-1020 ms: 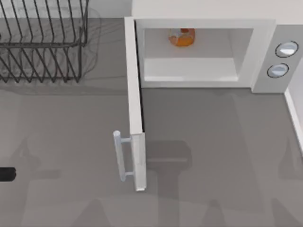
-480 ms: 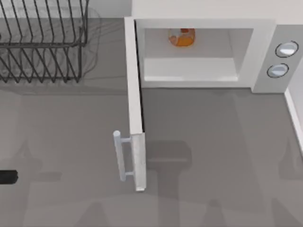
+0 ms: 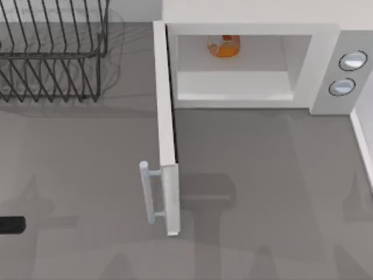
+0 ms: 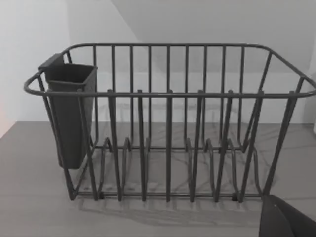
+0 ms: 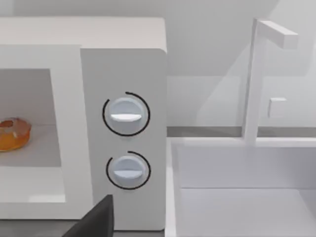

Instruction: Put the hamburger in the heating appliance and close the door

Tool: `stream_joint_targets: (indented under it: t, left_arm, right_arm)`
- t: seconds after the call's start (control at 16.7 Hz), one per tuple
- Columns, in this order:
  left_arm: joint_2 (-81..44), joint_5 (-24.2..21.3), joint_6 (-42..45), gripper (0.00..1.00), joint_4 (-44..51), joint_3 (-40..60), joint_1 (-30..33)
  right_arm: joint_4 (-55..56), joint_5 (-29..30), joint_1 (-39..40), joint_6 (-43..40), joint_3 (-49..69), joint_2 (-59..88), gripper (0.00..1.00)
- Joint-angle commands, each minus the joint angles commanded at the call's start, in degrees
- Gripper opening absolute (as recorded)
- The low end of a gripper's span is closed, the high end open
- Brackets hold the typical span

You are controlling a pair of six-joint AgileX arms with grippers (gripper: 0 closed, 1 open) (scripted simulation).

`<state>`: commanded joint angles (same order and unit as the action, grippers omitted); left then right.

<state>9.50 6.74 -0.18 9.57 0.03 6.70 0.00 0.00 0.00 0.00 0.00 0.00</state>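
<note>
Left tool: dark tip at the left edge of the tabletop, near side; grip state cannot be told.
Door handle: right of the left tool, on the door's left face; long axis runs near-to-far.
Door: open, edge-on, hinged at the microwave's near-left corner.
Nearer arm: left.
Hamburger: inside the cavity, far-left part.
Right wrist view: knobs, hamburger.
Left wrist view: dish rack.
</note>
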Motion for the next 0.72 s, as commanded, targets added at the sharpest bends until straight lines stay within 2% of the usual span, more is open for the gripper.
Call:
stream_joint_targets:
  t: [0.6, 0.72]
  left_arm:
    - [-0.89, -0.89, 0.01, 0.0, 1.91, 2.97, -0.79]
    - [0.86, -2.7, -0.02, 0.0, 3.82, 3.13, -2.59]
  right_arm:
    - [0.0, 0.0, 0.0, 0.0, 0.0, 0.0, 1.0]
    - [0.0, 0.0, 0.0, 0.0, 0.0, 0.0, 1.0]
